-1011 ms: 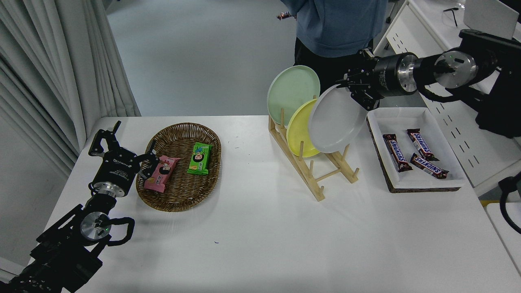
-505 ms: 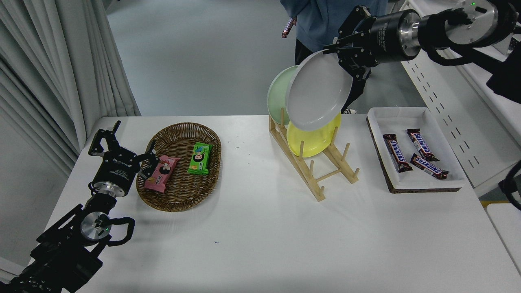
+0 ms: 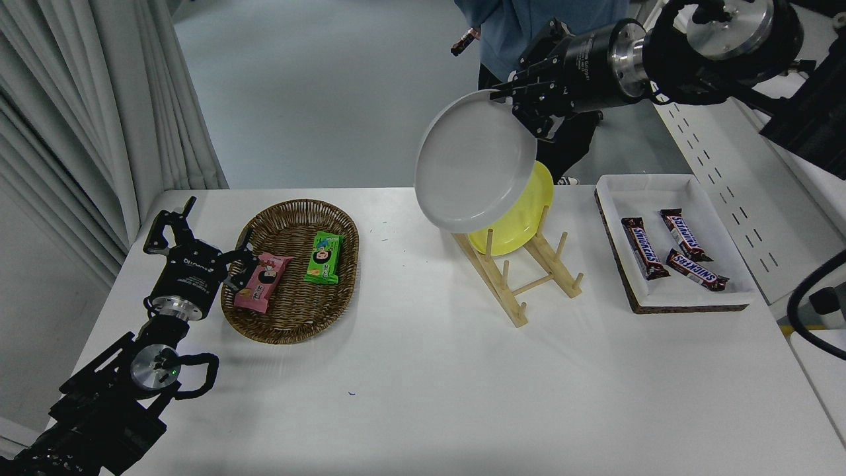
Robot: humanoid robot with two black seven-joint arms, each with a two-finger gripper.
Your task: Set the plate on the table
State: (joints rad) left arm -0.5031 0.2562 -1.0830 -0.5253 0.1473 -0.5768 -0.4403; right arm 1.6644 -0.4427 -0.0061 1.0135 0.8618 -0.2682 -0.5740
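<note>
plate [image 3: 474, 162] aloft at 12 o'clock, pinched by the right claw [image 3: 522, 106]

the claw grips the rim at the plate's 1 o'clock edge, so the plate hangs tilted over the rack [image 3: 522, 271], hiding part of the yellow plate [image 3: 529, 211]. it looks stiff, light, smooth and likely slippery; a rim hold fits, though it may swing or slip. bare counter [image 3: 423, 370] lies toward 6 o'clock. the left claw [image 3: 198, 244] sits parked at 9 o'clock, spread, beside the basket [image 3: 291, 271].

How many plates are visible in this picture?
2: the grey-white plate held up by the right end effector, and a yellow plate in the wooden rack. Another may be hidden behind.
</note>
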